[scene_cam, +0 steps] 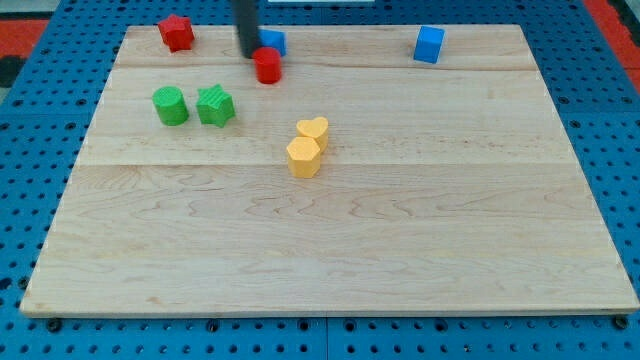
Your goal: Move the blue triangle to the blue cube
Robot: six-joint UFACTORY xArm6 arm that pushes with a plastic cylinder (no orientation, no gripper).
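Note:
The blue triangle sits near the view's top edge of the wooden board, left of centre, partly hidden behind my rod. The blue cube stands at the view's top right, far from the triangle. My tip rests on the board just left of the blue triangle and just above-left of a red cylinder, which lies right below the triangle.
A red star block is at the top left. A green cylinder and a green star block sit side by side at the left. A yellow heart and a yellow hexagon touch near the centre of the wooden board.

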